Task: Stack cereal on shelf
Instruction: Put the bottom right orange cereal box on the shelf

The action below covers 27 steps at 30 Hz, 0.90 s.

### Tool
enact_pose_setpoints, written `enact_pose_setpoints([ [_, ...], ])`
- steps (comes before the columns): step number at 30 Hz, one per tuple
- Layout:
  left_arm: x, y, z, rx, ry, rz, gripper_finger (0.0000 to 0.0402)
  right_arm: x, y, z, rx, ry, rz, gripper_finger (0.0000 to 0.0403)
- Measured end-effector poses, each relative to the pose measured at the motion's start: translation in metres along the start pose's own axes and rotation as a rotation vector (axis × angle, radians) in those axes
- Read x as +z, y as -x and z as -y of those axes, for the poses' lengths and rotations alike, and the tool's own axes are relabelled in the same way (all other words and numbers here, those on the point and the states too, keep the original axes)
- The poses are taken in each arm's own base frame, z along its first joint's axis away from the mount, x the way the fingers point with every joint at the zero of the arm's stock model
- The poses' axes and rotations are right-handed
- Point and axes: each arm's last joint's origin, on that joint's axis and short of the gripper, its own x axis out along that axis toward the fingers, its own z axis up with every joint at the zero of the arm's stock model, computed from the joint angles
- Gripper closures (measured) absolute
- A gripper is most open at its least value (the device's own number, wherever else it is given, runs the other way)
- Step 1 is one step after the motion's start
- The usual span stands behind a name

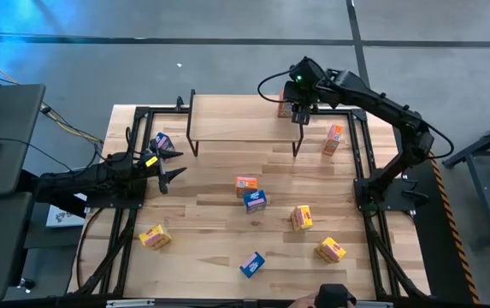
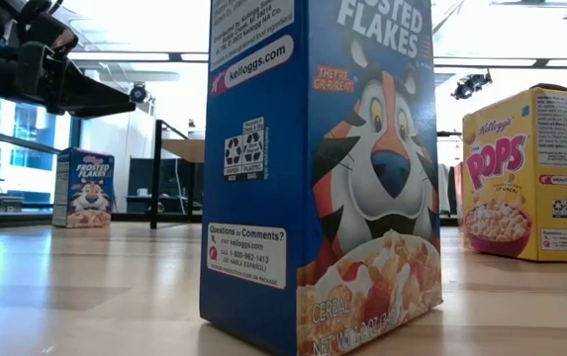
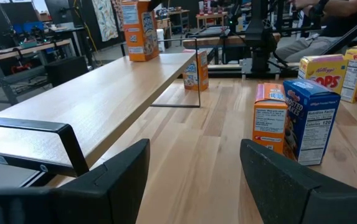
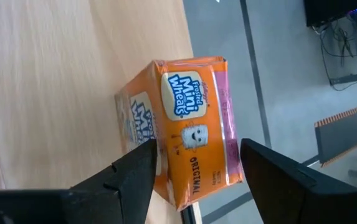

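The shelf (image 1: 243, 120) stands at the table's far side. An orange cereal box (image 4: 190, 124) stands upright on its right end, near the far edge, also seen as the orange cereal box (image 3: 139, 28) in the left wrist view. My right gripper (image 4: 197, 171) hangs over it, open and slanting down, one finger on either side of the box. My left gripper (image 1: 173, 168) waits open and level at the table's left, touching nothing. Several more cereal boxes lie or stand on the table: blue (image 1: 256, 201), orange (image 1: 245, 183), yellow (image 1: 302, 217). My right gripper stands astride the orange box from above. A gap shows between one finger (image 4: 278, 180) and the box's pink side (image 4: 231, 143). The other finger (image 4: 134, 180) stands in front of the box's side face, and I cannot tell whether it touches.
An orange box (image 1: 333, 139) stands on the table just right of the shelf. A blue box (image 1: 162, 141) lies by my left gripper. Yellow boxes (image 1: 155, 237) (image 1: 331, 250) and a blue one (image 1: 252, 263) are near the front edge. Black frame rails (image 1: 366, 145) border both sides.
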Motion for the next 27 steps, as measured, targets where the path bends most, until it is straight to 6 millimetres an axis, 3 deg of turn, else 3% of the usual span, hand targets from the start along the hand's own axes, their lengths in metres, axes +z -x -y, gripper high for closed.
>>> enact_pose_setpoints([
  [15,0.000,0.000,0.000,0.000,0.001,0.000,0.0161,0.007,0.044,0.018,-0.010,-0.082,0.066,0.0178],
  [27,0.000,0.000,0.000,0.000,0.000,0.000,0.0161,-0.021,0.075,0.005,0.206,-0.228,0.060,0.0178],
])
